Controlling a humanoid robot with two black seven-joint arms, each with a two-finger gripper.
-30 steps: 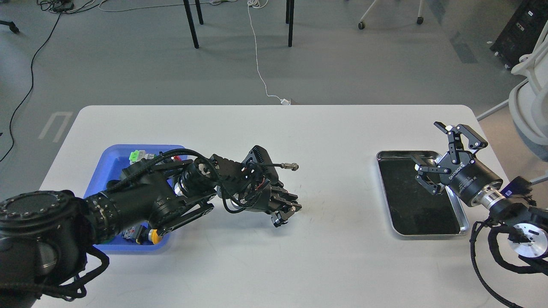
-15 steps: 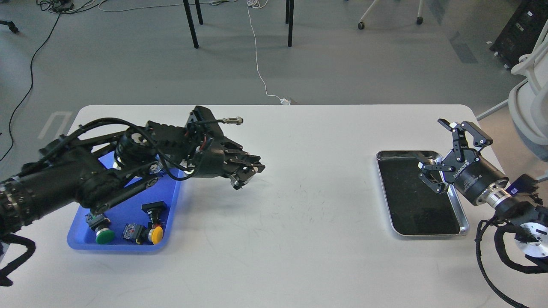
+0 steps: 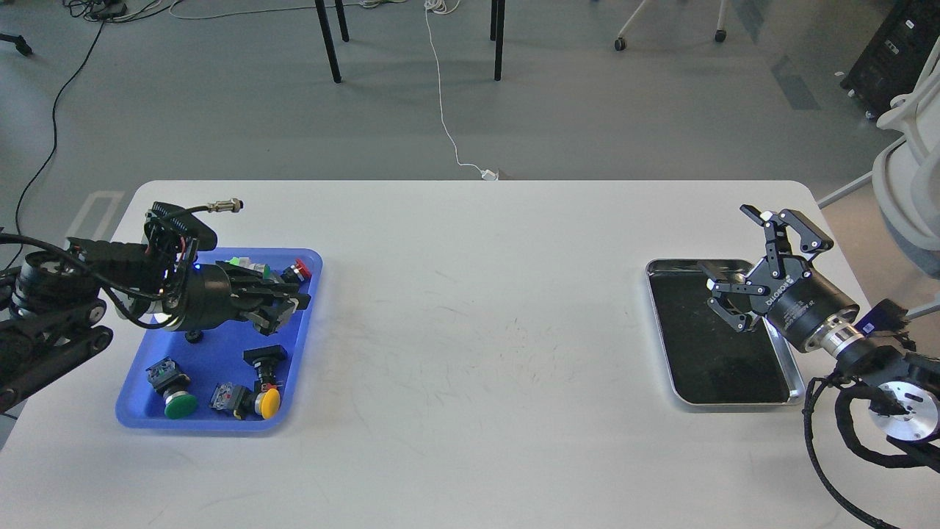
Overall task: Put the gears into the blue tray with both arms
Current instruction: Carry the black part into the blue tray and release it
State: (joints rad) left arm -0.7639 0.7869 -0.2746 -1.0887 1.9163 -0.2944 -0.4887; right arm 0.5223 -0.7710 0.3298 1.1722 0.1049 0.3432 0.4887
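Observation:
The blue tray (image 3: 294, 367) lies at the table's left and holds several coloured-cap push-button switches. My left gripper (image 3: 285, 307) hovers low over the tray's back half, pointing right. Its dark fingers overlap, so I cannot tell them apart or see anything between them. A small dark round piece (image 3: 194, 336) sits in the tray under the wrist; it is too small to tell whether it is a gear. No gear shows clearly anywhere else. My right gripper (image 3: 738, 273) hangs open and empty above the metal tray's back right corner.
The shiny metal tray (image 3: 797, 397) with a black inside lies at the right, with nothing visible in it. Green (image 3: 180, 405), yellow (image 3: 269, 401) and red (image 3: 301, 269) switches lie in the blue tray. The white table (image 3: 477, 330) stretches bare between the trays.
My left arm swung left and back from the table's middle until its gripper came over the blue tray. The right gripper shifted only slightly and stayed open.

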